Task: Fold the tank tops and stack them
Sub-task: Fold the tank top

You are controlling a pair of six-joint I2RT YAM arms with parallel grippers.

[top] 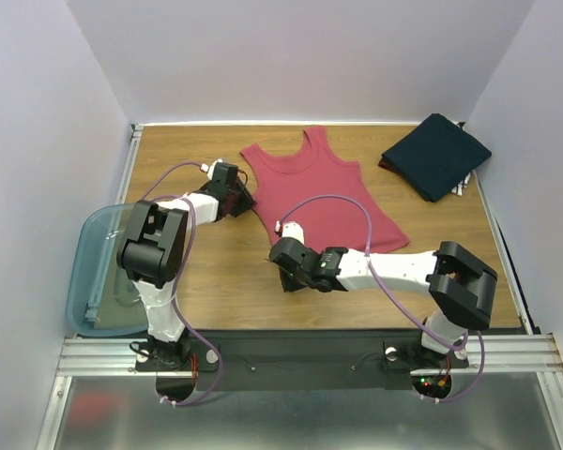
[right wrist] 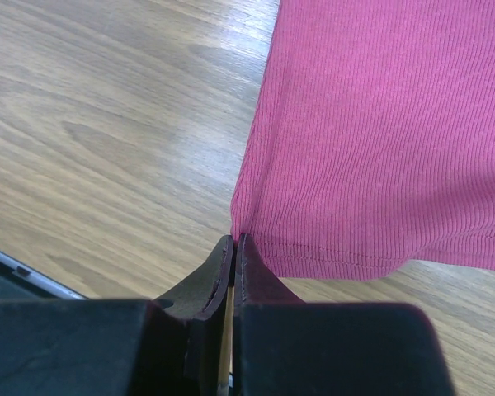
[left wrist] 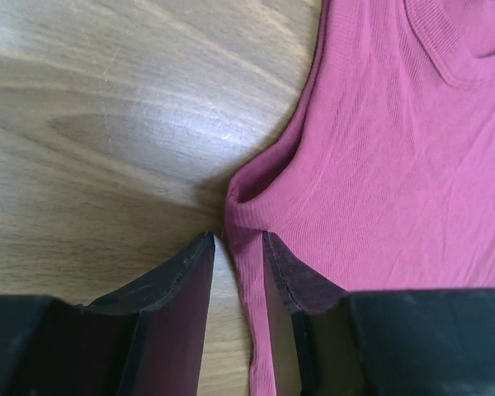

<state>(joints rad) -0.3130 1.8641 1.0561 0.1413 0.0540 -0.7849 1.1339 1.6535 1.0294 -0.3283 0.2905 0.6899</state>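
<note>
The red tank top [top: 324,192] lies spread flat on the wooden table [top: 216,272], straps toward the back. In the left wrist view its side edge [left wrist: 256,272] below the armhole runs between the fingers of my left gripper [left wrist: 238,239], which stands open astride it on the top's left side [top: 247,199]. My right gripper [right wrist: 235,239] is shut on the top's lower-left hem corner [right wrist: 256,223], near the middle of the table [top: 283,255]. The navy tank top [top: 436,155] lies folded at the back right, away from both grippers.
A translucent teal bin [top: 98,272] sits off the table's left edge beside the left arm's base. White walls close in the table on three sides. Something small and light-coloured pokes out from under the navy top [top: 463,185].
</note>
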